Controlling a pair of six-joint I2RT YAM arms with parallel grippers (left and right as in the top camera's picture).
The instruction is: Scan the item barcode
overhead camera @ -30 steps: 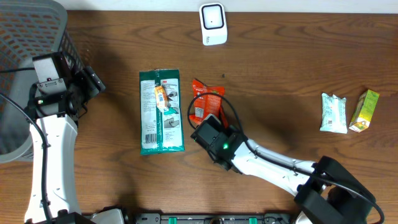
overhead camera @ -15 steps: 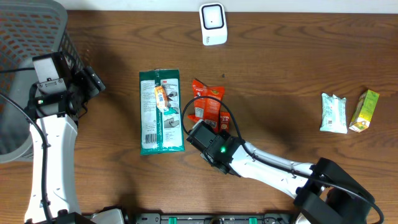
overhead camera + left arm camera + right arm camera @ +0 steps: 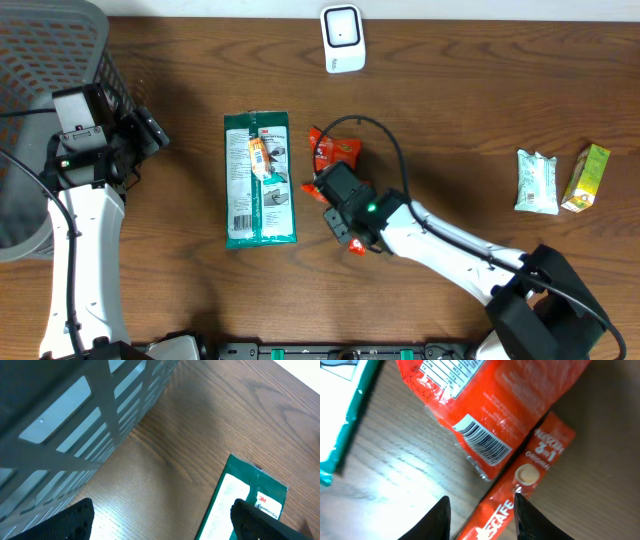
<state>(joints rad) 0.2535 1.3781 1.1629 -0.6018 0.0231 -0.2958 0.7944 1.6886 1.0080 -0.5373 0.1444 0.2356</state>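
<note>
A red Nescafe stick sachet (image 3: pixel 520 485) lies on the table, running between the two fingers of my right gripper (image 3: pixel 482 520). The fingers stand apart, and wood shows between the left finger and the sachet. Just ahead lies a red pouch (image 3: pixel 490 395) with its barcode (image 3: pixel 482 440) facing up. From overhead, my right gripper (image 3: pixel 333 195) covers the lower part of the pouch (image 3: pixel 337 150), and one sachet end (image 3: pixel 357 247) sticks out behind it. The white scanner (image 3: pixel 342 38) stands at the table's far edge. My left gripper (image 3: pixel 145 130) hangs wide open and empty beside the basket.
A green 3M packet (image 3: pixel 259 180) lies left of the red pouch and shows in the left wrist view as the packet (image 3: pixel 245 500). A grey mesh basket (image 3: pixel 50 60) fills the far left corner. At the right lie a white-green pack (image 3: pixel 537 182) and a yellow-green carton (image 3: pixel 586 178).
My right gripper has shifted up over the red pouch, and its jaws have come apart around the sachet. The left arm has not moved.
</note>
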